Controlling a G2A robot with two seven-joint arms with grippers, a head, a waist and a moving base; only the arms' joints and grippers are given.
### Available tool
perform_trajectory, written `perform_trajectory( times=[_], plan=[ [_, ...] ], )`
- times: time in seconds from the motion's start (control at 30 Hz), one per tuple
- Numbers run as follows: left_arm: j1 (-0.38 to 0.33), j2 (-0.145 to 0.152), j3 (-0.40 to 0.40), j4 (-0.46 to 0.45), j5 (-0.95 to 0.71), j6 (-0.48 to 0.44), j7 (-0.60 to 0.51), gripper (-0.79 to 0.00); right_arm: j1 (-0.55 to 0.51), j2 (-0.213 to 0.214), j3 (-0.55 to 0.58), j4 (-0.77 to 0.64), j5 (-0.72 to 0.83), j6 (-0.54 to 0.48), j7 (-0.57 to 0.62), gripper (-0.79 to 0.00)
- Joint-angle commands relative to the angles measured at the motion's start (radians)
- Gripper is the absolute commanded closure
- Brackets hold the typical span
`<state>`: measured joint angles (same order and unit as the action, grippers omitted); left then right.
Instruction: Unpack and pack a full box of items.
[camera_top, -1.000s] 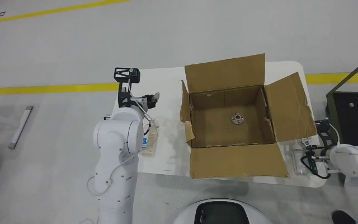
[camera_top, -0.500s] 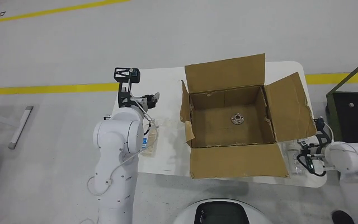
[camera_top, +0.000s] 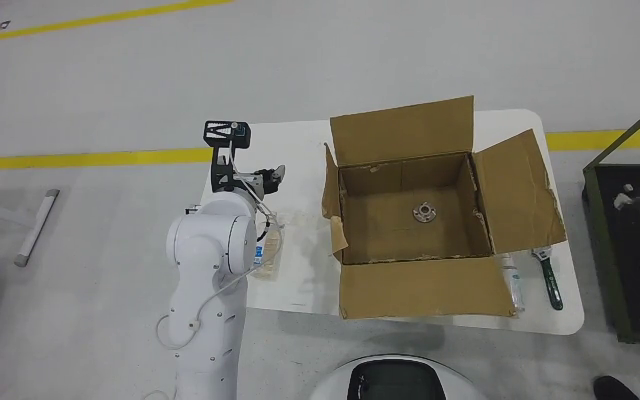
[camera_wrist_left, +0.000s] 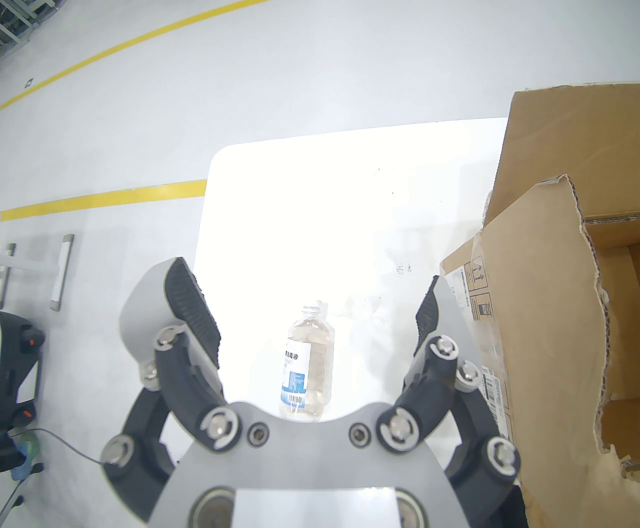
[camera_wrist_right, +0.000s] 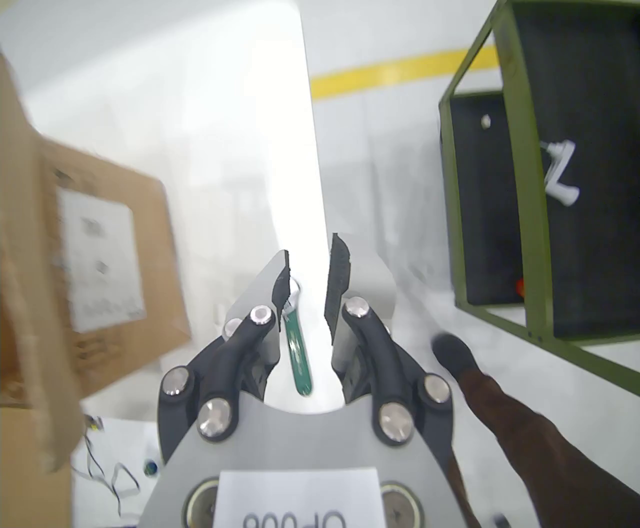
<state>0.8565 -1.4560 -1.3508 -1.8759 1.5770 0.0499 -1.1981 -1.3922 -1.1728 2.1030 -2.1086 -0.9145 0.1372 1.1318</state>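
Observation:
The open cardboard box (camera_top: 370, 215) stands mid-table with one round metal flange (camera_top: 425, 211) on its floor. To its right lie a clear bottle (camera_top: 511, 283) and a green-handled wrench (camera_top: 549, 278). The wrench (camera_wrist_right: 295, 345) also shows far below my right gripper (camera_wrist_right: 311, 250), whose fingers stand slightly apart and hold nothing. My left arm (camera_top: 215, 250) hangs over the table's left end. My left gripper (camera_wrist_left: 306, 277) is open above a second clear bottle (camera_wrist_left: 306, 367), blue-labelled and lying on its side. That bottle (camera_top: 264, 255) is partly hidden under the arm.
The box flaps (camera_top: 430, 288) fold out over the white table (camera_top: 300, 150) on all sides, and a torn flap (camera_wrist_left: 545, 310) rises beside my left gripper. A green-framed rack (camera_top: 610, 240) stands just past the table's right edge. Bare table lies left of the box.
My right arm has pulled back off the table's right end and out of the top view. The bottle and wrench stay on the table. The left arm has not moved.

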Motion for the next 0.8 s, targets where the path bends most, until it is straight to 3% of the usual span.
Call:
perform_trajectory(
  times=[0.0,0.17,0.3,0.57,0.67,0.77],
  plan=[
    [0.000,0.000,0.000,0.000,0.000,0.000,0.000,-0.785,-0.013,-0.004,0.005,-0.055,0.089,-0.011,-0.072,0.000],
    [0.000,0.000,0.000,0.000,0.000,0.000,0.000,-0.785,-0.006,-0.002,-0.096,-0.152,0.203,-0.082,-0.089,0.000],
    [0.000,0.000,0.000,0.000,0.000,0.000,0.000,-0.785,0.060,0.009,-0.281,-0.159,0.146,-0.141,-0.018,0.000],
    [0.000,0.000,0.000,0.000,0.000,0.000,0.000,-0.785,0.275,0.005,-0.684,0.079,-0.098,-0.139,0.054,0.000],
    [0.000,0.000,0.000,0.000,0.000,0.000,0.000,-0.785,0.333,-0.004,-0.764,0.183,-0.116,-0.106,0.037,0.000],
    [0.000,0.000,0.000,0.000,0.000,0.000,0.000,-0.785,0.336,-0.005,-0.772,0.195,-0.117,-0.103,0.038,0.000]
  ],
)
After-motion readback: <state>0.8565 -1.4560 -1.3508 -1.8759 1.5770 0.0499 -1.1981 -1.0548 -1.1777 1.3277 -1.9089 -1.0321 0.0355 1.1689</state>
